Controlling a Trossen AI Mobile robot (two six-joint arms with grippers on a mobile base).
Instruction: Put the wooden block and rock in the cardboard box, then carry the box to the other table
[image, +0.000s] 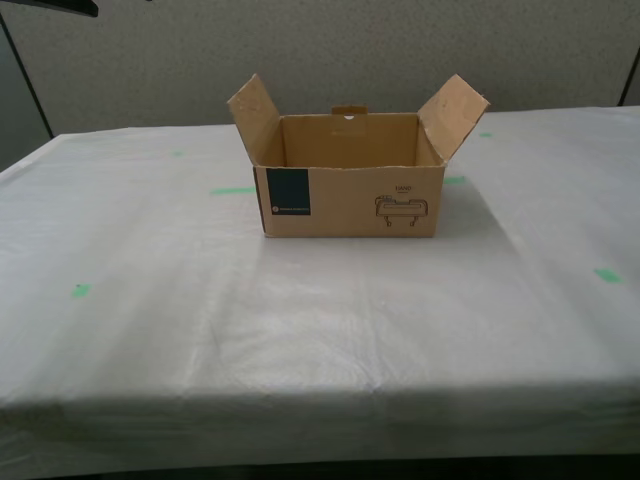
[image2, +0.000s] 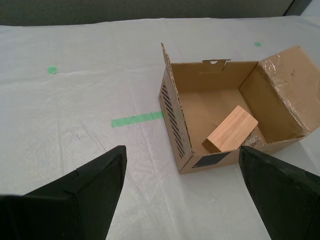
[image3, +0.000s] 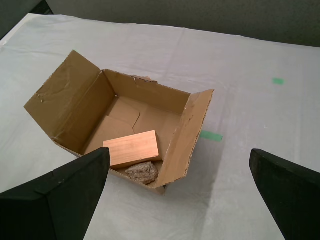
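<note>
The brown corrugated cardboard box (image: 350, 190), with a dark blue square label and a line drawing on its near side, stands upright on the wide table draped in wrinkled white cloth (image: 300, 320), toward the far side and near the middle of the exterior view, its two side flaps splayed outward. Small green tape marks (image: 232, 190) lie on the cloth to either side of it. Inside the box, the light tan rectangular wooden block (image3: 132, 148) lies flat on the floor, and the small rough grey-brown speckled rock (image3: 142, 172) sits touching it against the box wall. My first gripper (image3: 177, 192) hangs above the table beside the box, released with its jaws spread wide and nothing between them. My second gripper (image2: 182, 187) likewise hangs near the box, jaws apart and empty.
</note>
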